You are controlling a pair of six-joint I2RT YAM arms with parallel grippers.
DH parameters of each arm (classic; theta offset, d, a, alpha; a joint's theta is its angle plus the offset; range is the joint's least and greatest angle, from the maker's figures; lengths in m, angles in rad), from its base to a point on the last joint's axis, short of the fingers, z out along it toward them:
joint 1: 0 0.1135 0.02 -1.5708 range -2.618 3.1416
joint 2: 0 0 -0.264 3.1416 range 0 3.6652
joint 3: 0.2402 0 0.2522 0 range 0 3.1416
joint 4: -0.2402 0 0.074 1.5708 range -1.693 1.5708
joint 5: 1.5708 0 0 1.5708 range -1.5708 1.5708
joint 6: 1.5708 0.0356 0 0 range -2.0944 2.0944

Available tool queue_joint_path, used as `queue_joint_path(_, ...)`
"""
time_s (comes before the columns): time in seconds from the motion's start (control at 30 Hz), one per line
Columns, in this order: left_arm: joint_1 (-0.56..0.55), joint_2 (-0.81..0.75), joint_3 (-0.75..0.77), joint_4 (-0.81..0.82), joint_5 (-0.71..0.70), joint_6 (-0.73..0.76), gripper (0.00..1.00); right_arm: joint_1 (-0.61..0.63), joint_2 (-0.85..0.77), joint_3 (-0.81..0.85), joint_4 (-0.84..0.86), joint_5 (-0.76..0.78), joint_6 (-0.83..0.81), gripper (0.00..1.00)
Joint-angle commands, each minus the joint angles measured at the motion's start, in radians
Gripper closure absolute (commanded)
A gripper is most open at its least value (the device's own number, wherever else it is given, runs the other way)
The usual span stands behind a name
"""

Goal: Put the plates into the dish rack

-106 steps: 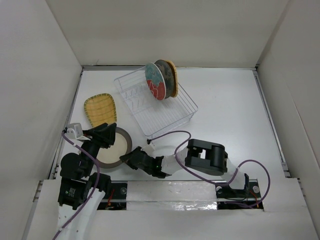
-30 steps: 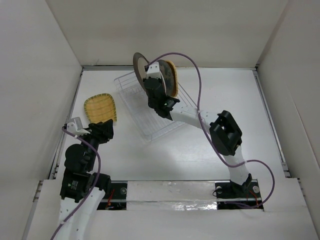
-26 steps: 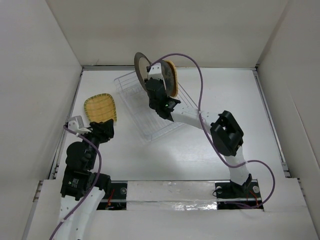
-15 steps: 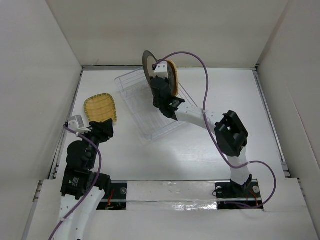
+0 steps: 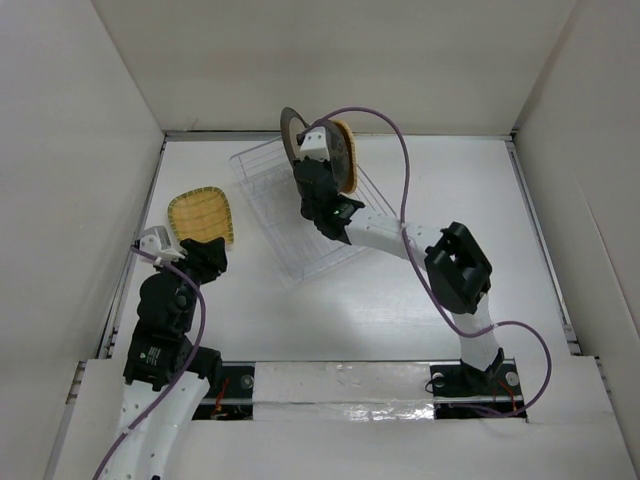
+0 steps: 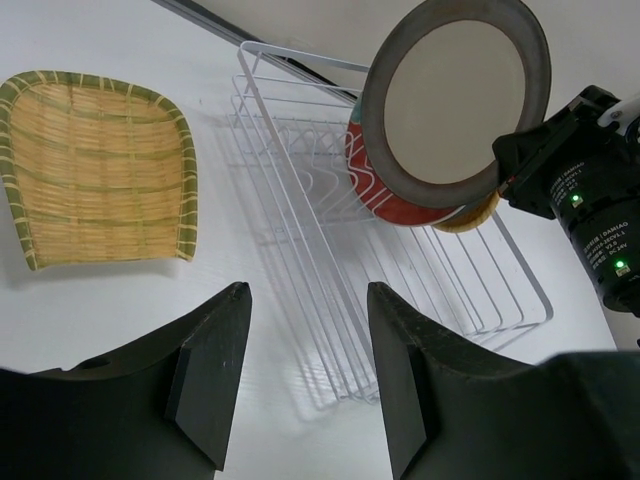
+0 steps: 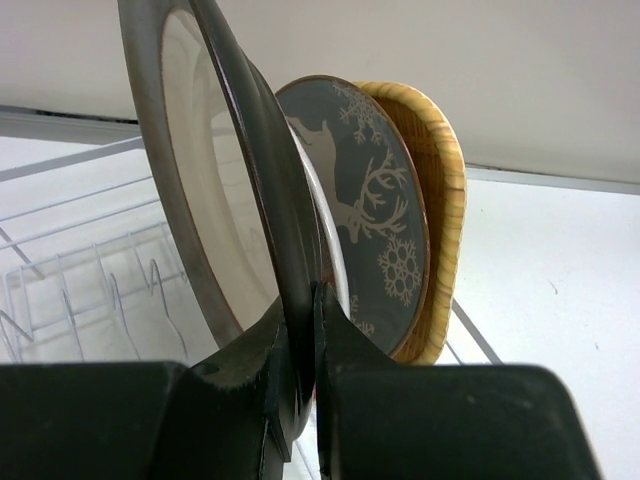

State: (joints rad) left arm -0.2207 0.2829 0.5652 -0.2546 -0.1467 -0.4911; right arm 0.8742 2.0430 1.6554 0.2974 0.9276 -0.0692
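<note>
Cream plate (image 6: 455, 100): we logged it pinched at rim by right gripper (image 7: 300, 335), held on edge above rack (image 6: 330, 300), likely for slotting beside standing plates (image 7: 370, 220). Yellow plate (image 6: 95, 170): flat, left of rack. Left gripper (image 6: 305, 370): jaws apart, empty.

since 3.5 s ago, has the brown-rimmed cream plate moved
Yes. The brown-rimmed cream plate went from the table beside the yellow ribbed plate to above the far end of the dish rack.

brown-rimmed plate (image 6: 455, 100) upright above dish rack (image 6: 300, 290)
</note>
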Motion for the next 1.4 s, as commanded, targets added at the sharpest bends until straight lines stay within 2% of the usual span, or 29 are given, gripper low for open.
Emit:
queue_joint_path(0.0, 0.004, 0.032, 0.036, 0.009, -0.03, -0.013, 0.54, 0.022, 0.012, 0.107, 0.115, 0.04, -0.001, 1.0)
queue_joint_path(0.23, 0.004, 0.076, 0.022, 0.029, -0.019, -0.092, 0.63, 0.052, 0.077, 0.063, 0.101, 0.02, 0.068, 1.0)
queue_joint_path(0.33, 0.004, 0.102, -0.005, 0.066, -0.013, -0.159, 0.74, 0.052, 0.079, 0.044, 0.1, 0.02, 0.1, 1.0)
queue_joint_path(0.37, 0.004, 0.113, -0.011, 0.077, -0.017, -0.176, 0.77, 0.052, 0.074, 0.035, 0.098, 0.017, 0.108, 0.97)
queue_joint_path(0.4, 0.004, 0.117, -0.021, 0.087, -0.024, -0.21, 0.84, 0.052, 0.066, 0.023, 0.098, 0.008, 0.129, 0.93)
queue_joint_path(0.43, 0.004, 0.121, -0.039, 0.11, -0.037, -0.224, 0.86, 0.052, 0.056, -0.002, 0.1, 0.002, 0.138, 0.83)
queue_joint_path(0.5, 0.004, 0.134, -0.056, 0.124, -0.062, -0.265, 0.88, 0.052, 0.016, -0.023, 0.103, -0.018, 0.161, 0.72)
queue_joint_path(0.53, 0.004, 0.14, -0.063, 0.136, -0.092, -0.276, 0.88, 0.052, 0.003, -0.043, 0.101, -0.024, 0.167, 0.57)
queue_joint_path(0.57, 0.004, 0.153, -0.079, 0.141, -0.111, -0.286, 0.88, 0.052, -0.01, -0.049, 0.094, -0.035, 0.172, 0.53)
queue_joint_path(0.73, 0.004, 0.194, -0.117, 0.17, -0.174, -0.366, 0.61, 0.052, -0.125, -0.101, 0.071, -0.136, 0.215, 0.25)
queue_joint_path(0.83, 0.004, 0.248, -0.126, 0.195, -0.207, -0.385, 0.45, 0.061, -0.21, -0.144, 0.048, -0.211, 0.227, 0.19)
queue_joint_path(0.9, 0.004, 0.306, -0.126, 0.198, -0.235, -0.412, 0.39, 0.062, -0.26, -0.199, 0.043, -0.268, 0.244, 0.18)
queue_joint_path(1.07, 0.026, 0.422, -0.116, 0.236, -0.396, -0.419, 0.38, 0.062, -0.45, -0.341, 0.063, -0.372, 0.281, 0.18)
queue_joint_path(1.2, 0.174, 0.562, -0.082, 0.296, -0.298, -0.362, 0.38, 0.062, -0.547, -0.397, 0.078, -0.432, 0.304, 0.2)
queue_joint_path(1.37, 0.449, 0.72, -0.028, 0.321, -0.105, -0.267, 0.38, 0.036, -0.664, -0.459, 0.091, -0.461, 0.316, 0.4)
